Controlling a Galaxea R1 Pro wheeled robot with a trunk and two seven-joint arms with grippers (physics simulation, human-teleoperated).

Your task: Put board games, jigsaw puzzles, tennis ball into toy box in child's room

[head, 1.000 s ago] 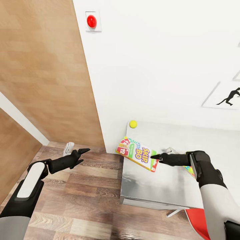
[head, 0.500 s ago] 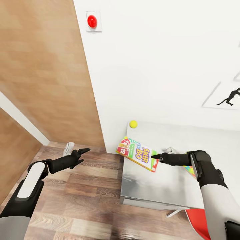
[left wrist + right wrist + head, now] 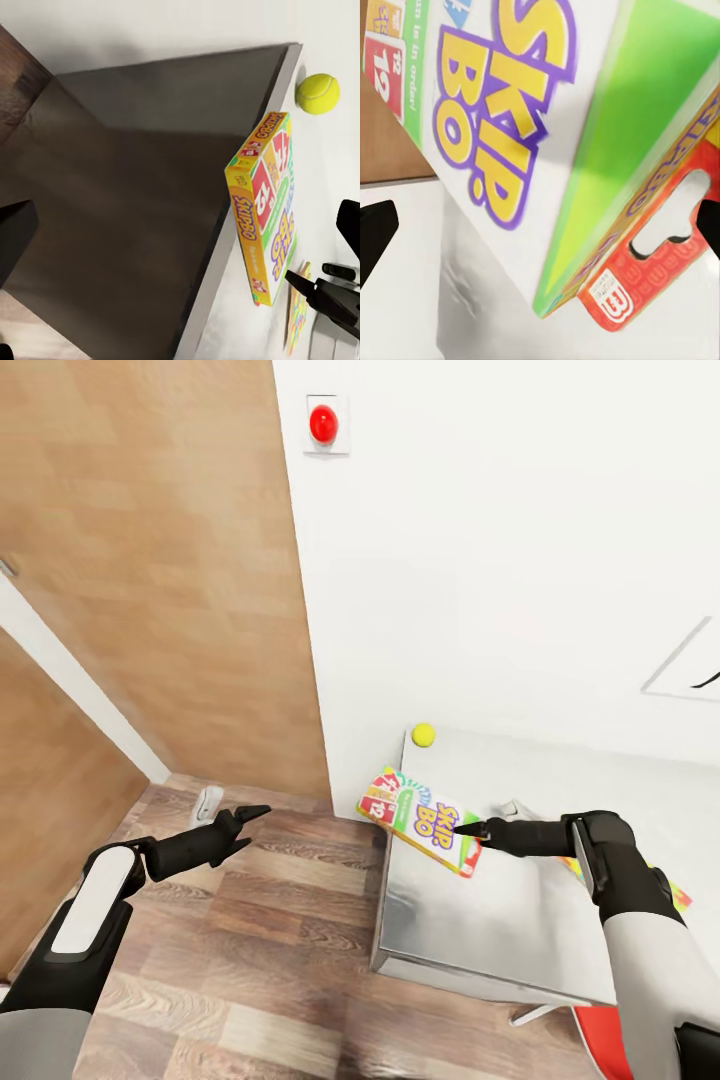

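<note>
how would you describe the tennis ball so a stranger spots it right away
Find the pale grey table against the white wall. At its far corner by the wall sits the tennis ball, beyond the Skip-Bo box. It is the one small, round, plain yellow-green thing there.

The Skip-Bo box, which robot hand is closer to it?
The right. The right gripper has its fingertips right at the near end of the Skip-Bo box on the table. The left gripper hangs over the floor, well off to the side.

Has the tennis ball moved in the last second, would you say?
No. The tennis ball stays at the table's back corner; only the camera shifted.
</note>
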